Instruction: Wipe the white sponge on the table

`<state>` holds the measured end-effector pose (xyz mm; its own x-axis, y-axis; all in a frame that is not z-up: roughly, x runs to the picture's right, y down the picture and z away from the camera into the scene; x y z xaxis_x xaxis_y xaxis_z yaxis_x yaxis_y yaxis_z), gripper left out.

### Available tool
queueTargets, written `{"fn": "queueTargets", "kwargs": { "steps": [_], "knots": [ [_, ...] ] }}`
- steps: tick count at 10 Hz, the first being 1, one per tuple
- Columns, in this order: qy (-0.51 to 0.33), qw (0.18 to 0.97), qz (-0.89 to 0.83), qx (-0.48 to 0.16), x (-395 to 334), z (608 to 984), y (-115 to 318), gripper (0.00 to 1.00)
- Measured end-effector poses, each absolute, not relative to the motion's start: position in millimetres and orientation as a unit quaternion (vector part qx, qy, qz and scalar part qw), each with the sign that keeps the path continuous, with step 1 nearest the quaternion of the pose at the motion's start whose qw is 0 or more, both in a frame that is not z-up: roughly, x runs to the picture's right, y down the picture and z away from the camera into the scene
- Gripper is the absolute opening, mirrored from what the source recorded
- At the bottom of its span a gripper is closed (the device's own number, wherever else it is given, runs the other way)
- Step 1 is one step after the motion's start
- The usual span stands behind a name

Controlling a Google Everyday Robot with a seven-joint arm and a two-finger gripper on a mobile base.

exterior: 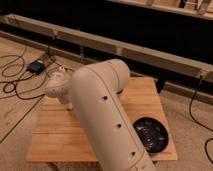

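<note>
The robot's big cream arm [107, 120] sprawls across the middle of the light-wood slatted surface [145, 97]. Its end effector [61, 90] sits over the far-left part, tucked behind the wrist, and it's shut, but whether it's holding anything thin, can't tell. The white sponge isn't visible either, since the arm blocks that spot. A black bowl [151, 134] rests near the front-right corner. Black cables [15, 85] lie on the floor to the left.
</note>
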<state>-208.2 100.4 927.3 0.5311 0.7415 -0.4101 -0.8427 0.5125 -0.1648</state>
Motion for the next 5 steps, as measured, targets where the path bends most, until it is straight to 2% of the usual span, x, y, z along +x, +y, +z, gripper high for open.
{"fn": "queueTargets", "kwargs": {
  "steps": [5],
  "knots": [
    [0.160, 0.844, 0.478, -0.185, -193, 933, 101, 0.00]
  ]
}}
